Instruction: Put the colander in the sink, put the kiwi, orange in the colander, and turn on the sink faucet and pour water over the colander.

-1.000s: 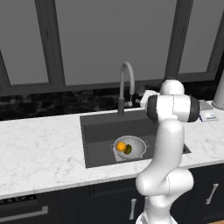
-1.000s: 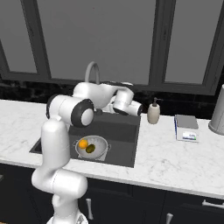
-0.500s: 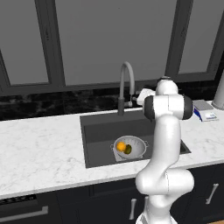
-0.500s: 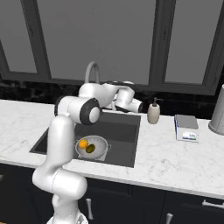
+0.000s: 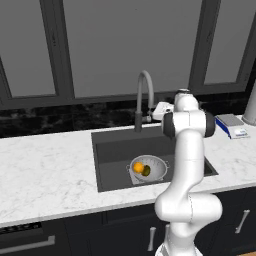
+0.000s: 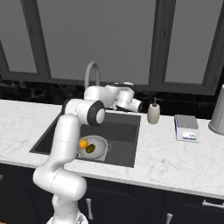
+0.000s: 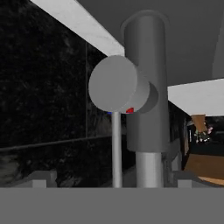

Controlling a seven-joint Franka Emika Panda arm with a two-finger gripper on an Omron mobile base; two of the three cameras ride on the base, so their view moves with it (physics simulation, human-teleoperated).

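You have the sink [image 5: 115, 150] set into the desk [image 5: 45, 175], near its front edge. The colander [image 5: 155, 172] sits inside the sink, toward the front wall. In it lie the orange [image 5: 138, 167] and the kiwi [image 5: 146, 170], touching, the orange on the left as you see them from the left base view. The sink faucet [image 5: 144, 97] rises from the desk's back edge, behind the sink's middle. The gripper [image 5: 159, 111] hangs just beside the faucet's base, on its right, fingers spread wide. Further right along the back edge stands a soap dispenser [image 6: 153, 112], then a scale [image 6: 185, 127], and a canister [image 6: 218, 110] at the far right.
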